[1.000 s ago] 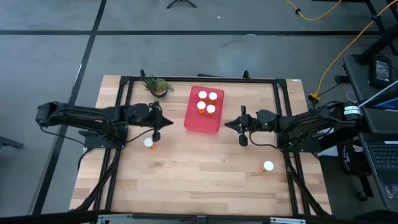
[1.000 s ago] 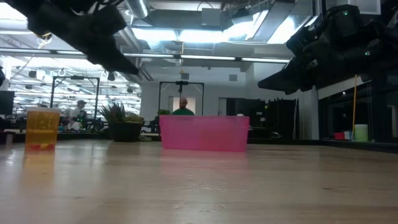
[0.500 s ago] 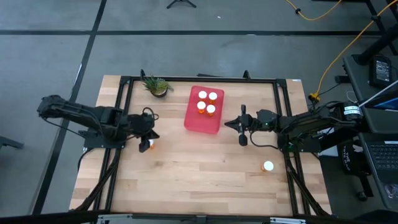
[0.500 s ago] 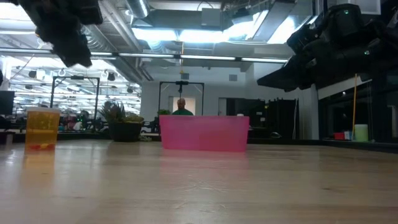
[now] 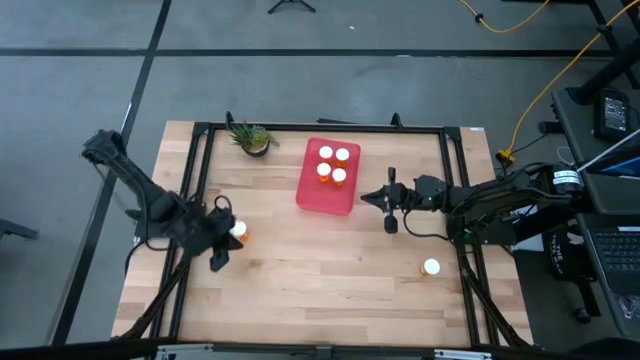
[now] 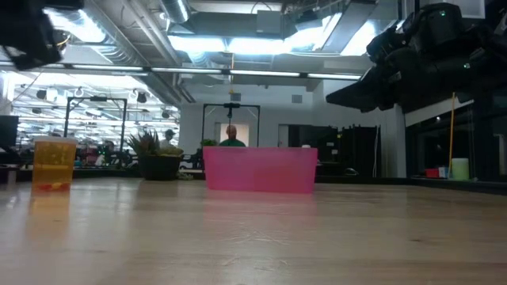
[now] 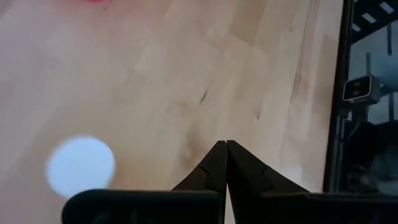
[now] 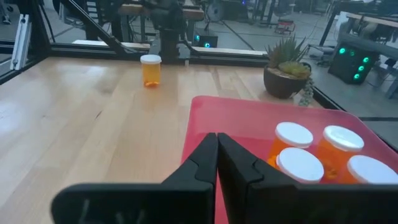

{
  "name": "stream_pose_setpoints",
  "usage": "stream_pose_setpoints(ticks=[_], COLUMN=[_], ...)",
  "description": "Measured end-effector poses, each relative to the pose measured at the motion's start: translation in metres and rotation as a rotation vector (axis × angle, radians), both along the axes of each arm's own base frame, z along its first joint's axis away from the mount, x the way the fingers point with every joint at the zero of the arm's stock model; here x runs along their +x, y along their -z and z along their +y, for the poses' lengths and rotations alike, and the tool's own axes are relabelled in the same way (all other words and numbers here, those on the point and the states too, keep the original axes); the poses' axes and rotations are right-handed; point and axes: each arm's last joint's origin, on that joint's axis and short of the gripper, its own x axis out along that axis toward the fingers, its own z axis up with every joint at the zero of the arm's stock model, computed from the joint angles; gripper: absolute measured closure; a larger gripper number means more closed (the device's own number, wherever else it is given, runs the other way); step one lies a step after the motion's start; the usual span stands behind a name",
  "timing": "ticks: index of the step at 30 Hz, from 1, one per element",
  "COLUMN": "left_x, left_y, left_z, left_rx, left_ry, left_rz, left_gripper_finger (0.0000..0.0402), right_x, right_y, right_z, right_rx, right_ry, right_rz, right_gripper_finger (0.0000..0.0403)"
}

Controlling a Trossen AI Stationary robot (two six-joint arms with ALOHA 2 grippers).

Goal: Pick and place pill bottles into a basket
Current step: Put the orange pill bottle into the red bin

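The red tray lies at the table's far middle with several white-capped orange pill bottles standing in it; they also show in the right wrist view. One bottle stands on the wood at the left, and another at the near right. My left gripper is shut and empty, pointing down just near-side of the left bottle, whose white cap shows beside its fingers. My right gripper is shut and empty, level, just right of the tray.
A small potted plant stands at the far left, beside the tray. A black frame runs around the table's edges. Bare wood fills the near middle. In the low view, a person stands in the room behind the tray.
My left gripper has drawn back from beside the tray toward the table's left and near edges, passing the left bottle, and has swung round toward the near side, still slanting down. The bottle stays where it stood.
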Motion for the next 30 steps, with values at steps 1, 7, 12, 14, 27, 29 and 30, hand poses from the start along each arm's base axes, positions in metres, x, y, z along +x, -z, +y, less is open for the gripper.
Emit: stream_pose_setpoints(ticks=[1,7,12,14,27,29,30], left_x=[-0.002,-0.005,0.002,0.005,0.023,0.023,0.022], left_y=[0.002,0.012,0.019,0.020,0.003,0.003,0.003], left_z=[-0.006,-0.040,-0.066,-0.076,-0.126,-0.134,-0.138], left_rx=[-0.007,-0.096,-0.149,-0.146,-0.094,-0.082,-0.064], left_ry=[-0.009,-0.075,-0.102,-0.110,-0.236,-0.255,-0.264], left_rz=[0.003,-0.027,-0.040,-0.026,0.112,0.124,0.120], left_gripper_finger=[0.0400,0.0400,0.0400,0.0400,0.0400,0.0400,0.0400], right_x=[0.000,0.000,0.000,0.000,0.000,0.000,0.000], right_y=[0.000,0.000,0.000,0.000,0.001,0.002,0.002], right_z=[0.000,0.000,0.000,0.000,0.000,0.000,0.001], right_rx=[0.000,0.034,0.032,0.030,0.037,0.060,0.067], right_ry=[0.000,0.005,0.005,0.005,0.002,0.003,-0.005], right_rz=[0.000,0.001,0.000,0.000,0.003,0.011,0.014], right_gripper_finger=[0.0387,0.0387,0.0387,0.0387,0.0387,0.0387,0.0387])
